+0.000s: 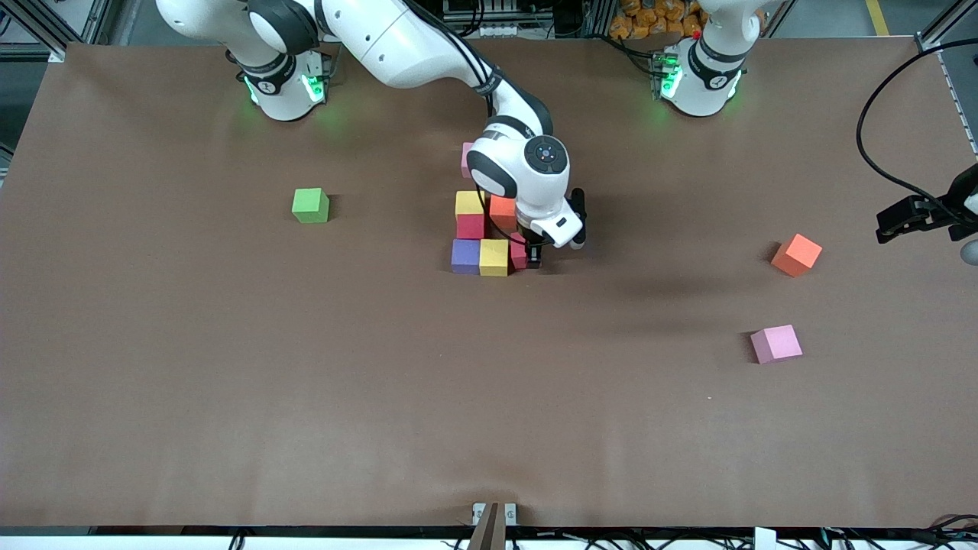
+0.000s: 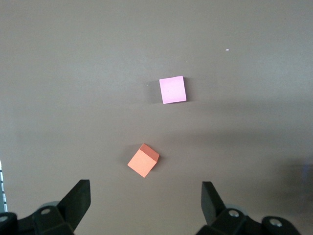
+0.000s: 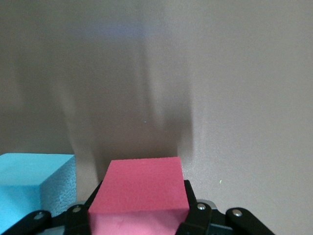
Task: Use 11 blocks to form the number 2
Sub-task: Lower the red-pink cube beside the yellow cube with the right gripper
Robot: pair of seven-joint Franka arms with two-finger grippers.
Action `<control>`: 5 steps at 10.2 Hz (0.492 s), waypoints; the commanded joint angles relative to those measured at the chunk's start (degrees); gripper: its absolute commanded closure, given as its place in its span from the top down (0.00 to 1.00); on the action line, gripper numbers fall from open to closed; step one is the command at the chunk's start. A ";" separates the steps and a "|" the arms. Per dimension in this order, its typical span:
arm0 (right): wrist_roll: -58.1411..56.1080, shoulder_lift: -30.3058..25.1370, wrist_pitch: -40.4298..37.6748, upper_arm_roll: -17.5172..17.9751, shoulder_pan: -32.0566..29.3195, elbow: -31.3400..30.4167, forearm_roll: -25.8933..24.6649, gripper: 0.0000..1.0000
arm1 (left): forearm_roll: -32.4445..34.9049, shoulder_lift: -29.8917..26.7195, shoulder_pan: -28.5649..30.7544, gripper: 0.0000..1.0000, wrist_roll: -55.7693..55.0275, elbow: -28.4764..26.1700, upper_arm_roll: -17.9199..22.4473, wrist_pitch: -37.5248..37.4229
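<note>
While the left arm waits at its own end of the table, the left gripper (image 2: 144,203) hangs above the brown table (image 1: 229,367) with its jaws spread wide and nothing between them. Its wrist view shows a loose orange cube (image 2: 143,160) and a loose pink cube (image 2: 172,89) on the table, apart from each other; in the front view the pink cube (image 1: 776,343) lies nearer the camera than the orange one (image 1: 796,254).

Right gripper (image 1: 532,258) is down at the partly built number 2 (image 1: 489,229) mid-table, its fingers (image 3: 80,218) flanking a red cube (image 3: 139,193) at the row nearest the camera, beside the yellow cube (image 1: 494,257) and purple cube (image 1: 465,256). Can't tell whether it's clamped or just released. Light blue cube (image 3: 34,183) sits just beside the red one in the right wrist view. Green cube (image 1: 310,205) sits alone toward the right arm's end.
</note>
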 commanded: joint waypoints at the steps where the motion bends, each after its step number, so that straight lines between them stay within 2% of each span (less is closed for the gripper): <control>1: -0.81 1.32 -0.24 -0.66 0.43 1.81 0.30 0.64 | -1.94 -1.29 0.66 1.00 1.78 -0.93 -0.09 -0.45; 5: -0.46 1.32 -0.24 -0.83 0.25 1.81 0.56 0.63 | -1.94 -1.37 0.66 1.00 1.78 -0.93 -0.09 -0.45</control>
